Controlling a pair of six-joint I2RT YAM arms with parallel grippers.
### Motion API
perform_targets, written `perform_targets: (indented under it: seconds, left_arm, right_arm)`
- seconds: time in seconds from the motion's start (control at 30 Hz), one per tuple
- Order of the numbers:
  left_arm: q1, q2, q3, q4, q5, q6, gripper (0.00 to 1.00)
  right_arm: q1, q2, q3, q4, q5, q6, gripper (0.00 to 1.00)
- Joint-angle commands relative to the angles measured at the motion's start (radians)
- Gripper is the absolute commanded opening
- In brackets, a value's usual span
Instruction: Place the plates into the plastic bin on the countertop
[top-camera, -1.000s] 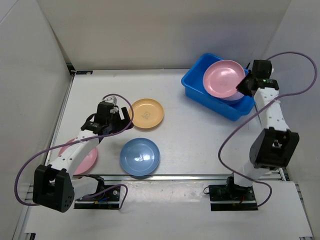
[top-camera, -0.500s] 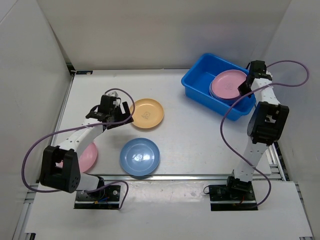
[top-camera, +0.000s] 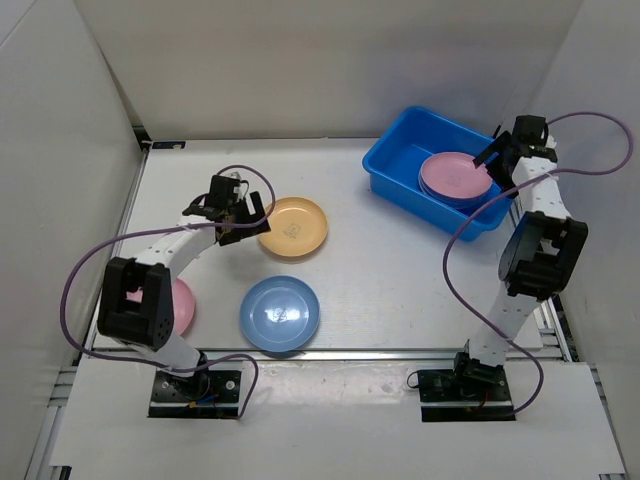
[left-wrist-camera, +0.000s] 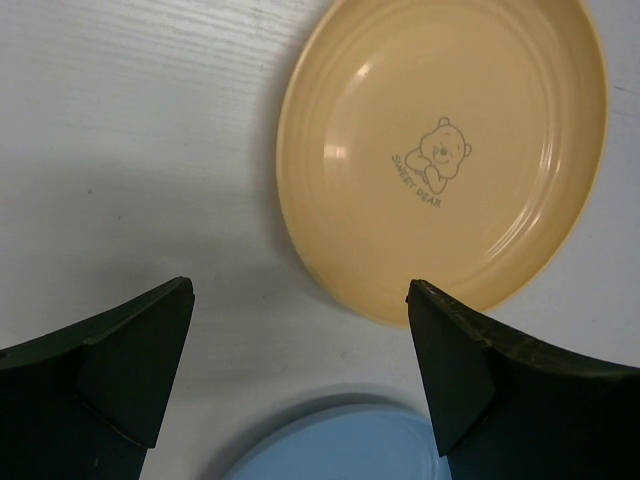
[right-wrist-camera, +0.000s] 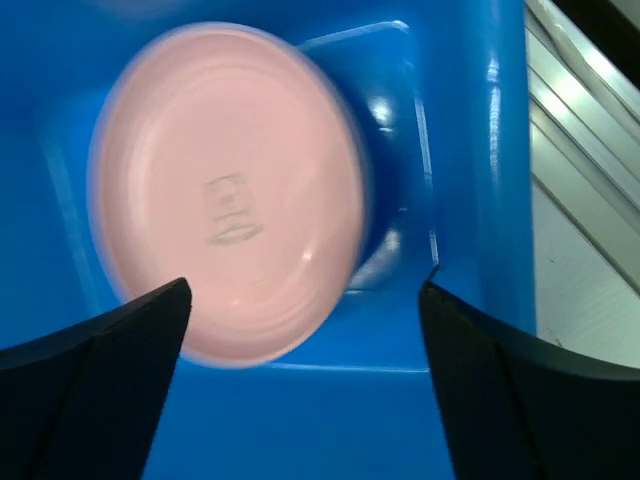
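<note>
A pink plate (top-camera: 457, 176) (right-wrist-camera: 228, 195) lies in the blue plastic bin (top-camera: 400, 158) (right-wrist-camera: 470, 180) on top of a purple plate whose rim shows beneath it. My right gripper (top-camera: 497, 150) (right-wrist-camera: 305, 320) hangs open over the bin's right side, holding nothing. An orange plate (top-camera: 293, 226) (left-wrist-camera: 440, 150) with a bear print lies mid-countertop. My left gripper (top-camera: 245, 209) (left-wrist-camera: 300, 330) is open just left of it, its jaws above the countertop. A blue plate (top-camera: 280, 313) (left-wrist-camera: 330, 445) lies nearer the front. Another pink plate (top-camera: 180, 308) sits partly hidden under my left arm.
White walls border the countertop (top-camera: 360, 270) on the left, back and right. The bin stands at the back right corner. A cable (top-camera: 85, 270) loops from my left arm over the left side, and another hangs beside the right arm.
My right gripper lowered the pink plate into the bin and opened, letting it go. The left gripper has moved toward the back.
</note>
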Motion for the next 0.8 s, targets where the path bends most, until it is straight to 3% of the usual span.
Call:
perform_targets:
  seconds: [0.0, 0.2, 0.23, 0.3, 0.33, 0.43, 0.5, 0.63, 0.67, 0.73, 0.77]
  left_arm:
    - [0.011, 0.048, 0.052, 0.069, -0.009, 0.021, 0.99]
    - [0.027, 0.213, 0.113, 0.165, 0.049, 0.024, 0.99]
    - [0.027, 0.238, 0.130, 0.169, 0.057, 0.024, 0.95]
    - [0.027, 0.293, 0.161, 0.165, 0.089, 0.024, 0.87]
    - [0.027, 0.312, 0.165, 0.169, 0.089, 0.023, 0.76]
    - [0.022, 0.342, 0.171, 0.169, 0.083, 0.020, 0.59]
    - [0.018, 0.349, 0.170, 0.166, 0.052, 0.027, 0.56]
    - [-0.013, 0.370, 0.182, 0.169, 0.012, 0.053, 0.36]
    - [-0.025, 0.370, 0.185, 0.170, 0.012, 0.055, 0.23]
    - [-0.031, 0.370, 0.191, 0.169, 0.006, 0.056, 0.10]
    - [-0.034, 0.364, 0.190, 0.170, 0.009, 0.053, 0.10]
  right_arm:
    - [0.019, -0.185, -0.023, 0.112, -0.118, -0.110, 0.99]
    - [0.111, -0.369, -0.216, 0.189, -0.236, -0.231, 0.99]
    - [0.117, -0.387, -0.238, 0.195, -0.241, -0.232, 0.99]
    - [0.119, -0.430, -0.279, 0.195, -0.263, -0.220, 0.99]
    - [0.120, -0.443, -0.290, 0.183, -0.261, -0.220, 0.99]
    - [0.122, -0.476, -0.322, 0.171, -0.264, -0.217, 0.99]
    - [0.123, -0.492, -0.344, 0.164, -0.270, -0.220, 0.99]
    - [0.128, -0.512, -0.379, 0.149, -0.330, -0.226, 0.99]
    - [0.131, -0.516, -0.387, 0.146, -0.350, -0.232, 0.99]
    - [0.149, -0.522, -0.402, 0.137, -0.373, -0.257, 0.99]
    - [0.160, -0.526, -0.407, 0.125, -0.367, -0.271, 0.99]
